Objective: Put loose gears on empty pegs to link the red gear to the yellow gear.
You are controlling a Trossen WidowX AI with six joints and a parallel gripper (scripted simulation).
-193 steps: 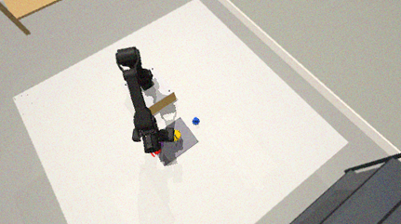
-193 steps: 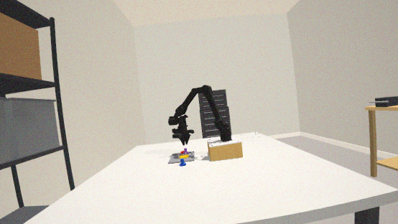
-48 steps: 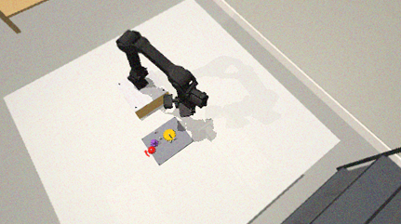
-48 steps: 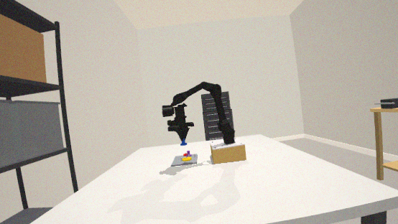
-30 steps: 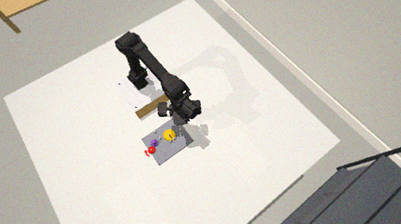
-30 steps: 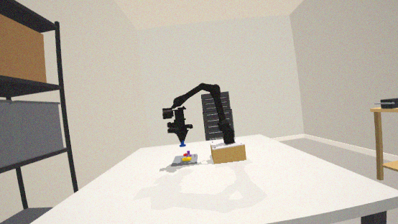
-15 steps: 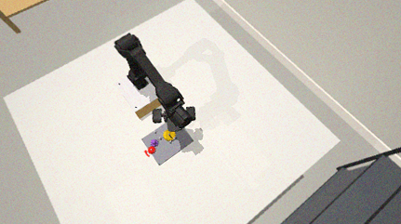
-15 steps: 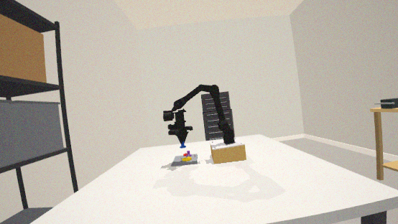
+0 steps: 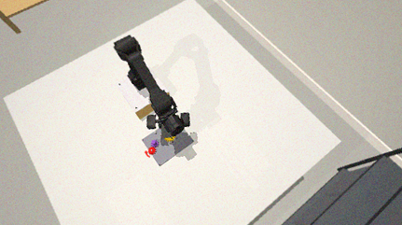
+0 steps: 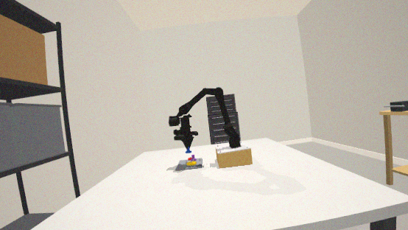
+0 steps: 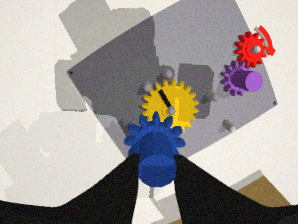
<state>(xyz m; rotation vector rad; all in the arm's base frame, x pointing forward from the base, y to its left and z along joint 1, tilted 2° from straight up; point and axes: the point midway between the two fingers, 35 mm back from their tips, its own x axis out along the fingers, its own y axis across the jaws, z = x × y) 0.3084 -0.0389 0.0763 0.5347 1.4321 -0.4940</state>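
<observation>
My gripper (image 11: 156, 160) (image 10: 188, 148) is shut on the handle of a blue gear (image 11: 155, 137) (image 10: 188, 150) and holds it in the air above the grey board (image 11: 200, 30) (image 9: 161, 161). In the wrist view the blue gear overlaps the near edge of the yellow gear (image 11: 185, 102) (image 10: 191, 164), which has a black stripe. The red gear (image 11: 245, 52) (image 9: 151, 151) sits near the board's far right edge. A purple gear (image 11: 232, 80) (image 9: 154, 144) with an upright handle is beside it on the board. Bare pegs show at a peg (image 11: 167, 74), a peg (image 11: 147, 86), a peg (image 11: 210, 96) and a peg (image 11: 229, 126).
A red curved arrow (image 11: 267, 40) (image 9: 147, 154) lies beside the red gear. A wooden box (image 10: 236, 158) (image 11: 260, 192) under the arm's base stands close to the board. The arm's shadow falls on the board and the white table (image 10: 147, 199).
</observation>
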